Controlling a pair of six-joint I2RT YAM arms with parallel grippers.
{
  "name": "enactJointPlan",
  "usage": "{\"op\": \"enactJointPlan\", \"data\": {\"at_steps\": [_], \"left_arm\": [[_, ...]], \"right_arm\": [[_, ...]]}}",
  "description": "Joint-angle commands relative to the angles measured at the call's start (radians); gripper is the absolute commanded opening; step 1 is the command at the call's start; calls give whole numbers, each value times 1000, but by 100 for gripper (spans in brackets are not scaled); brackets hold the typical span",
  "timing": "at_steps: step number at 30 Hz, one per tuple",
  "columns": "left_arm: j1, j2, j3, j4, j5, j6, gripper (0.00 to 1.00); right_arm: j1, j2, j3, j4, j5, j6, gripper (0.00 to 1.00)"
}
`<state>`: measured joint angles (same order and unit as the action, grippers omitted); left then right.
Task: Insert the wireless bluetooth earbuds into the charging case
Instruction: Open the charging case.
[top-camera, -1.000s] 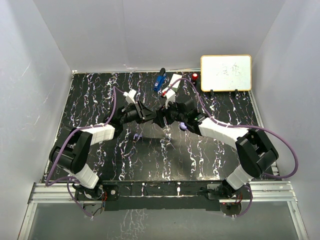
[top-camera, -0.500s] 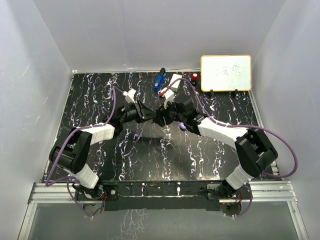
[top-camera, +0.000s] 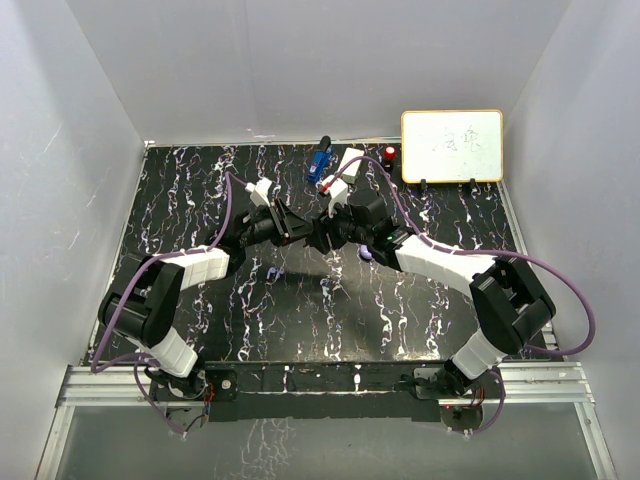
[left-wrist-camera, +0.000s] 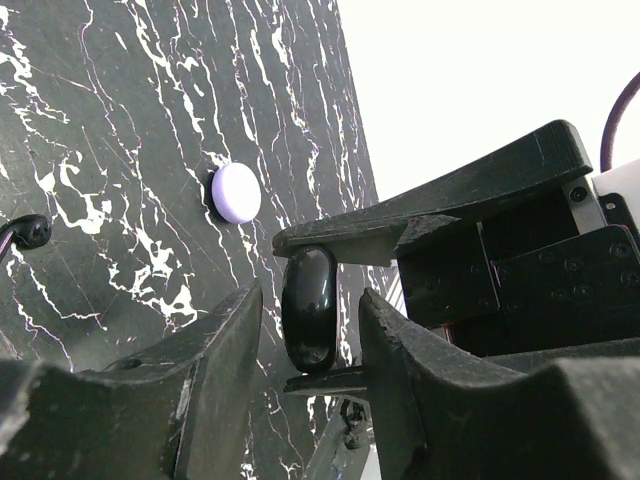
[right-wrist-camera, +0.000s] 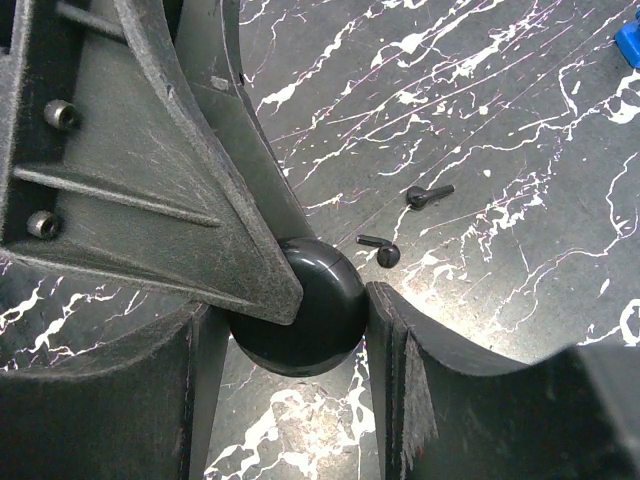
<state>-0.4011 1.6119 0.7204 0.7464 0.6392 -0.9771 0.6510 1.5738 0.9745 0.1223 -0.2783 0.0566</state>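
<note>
Black marbled worktop (top-camera: 200, 190) fills the white-walled bay. Over its middle, the right fingers (right-wrist-camera: 395, 345) clamp a round black case (right-wrist-camera: 300, 315), while the left fingers (left-wrist-camera: 225, 360) stand released on either side of it. Two black earbuds (right-wrist-camera: 378, 248) lie loose on the worktop nearby. A lilac case (left-wrist-camera: 236, 192) sits apart, and a blue tool (top-camera: 319, 163) lies at the far edge.

The top camera looks steeply down from high behind the near edge of the table (top-camera: 200, 190) and takes in its whole surface. Both wrist cameras sit very close to the black case (left-wrist-camera: 308, 320), low centre in each frame, and face it from opposite sides over the tabletop.
</note>
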Motion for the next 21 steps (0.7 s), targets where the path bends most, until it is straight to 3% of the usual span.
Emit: {"op": "enactJointPlan", "data": {"at_steps": [1, 7, 21], "left_arm": [[2, -42, 23, 5, 3, 8, 41], [2, -48, 14, 7, -7, 6, 33], [4, -58, 5, 4, -12, 9, 32]], "right_arm": [[2, -14, 30, 34, 17, -9, 18], [2, -17, 23, 34, 22, -12, 18], [1, -25, 12, 41, 30, -9, 17]]}}
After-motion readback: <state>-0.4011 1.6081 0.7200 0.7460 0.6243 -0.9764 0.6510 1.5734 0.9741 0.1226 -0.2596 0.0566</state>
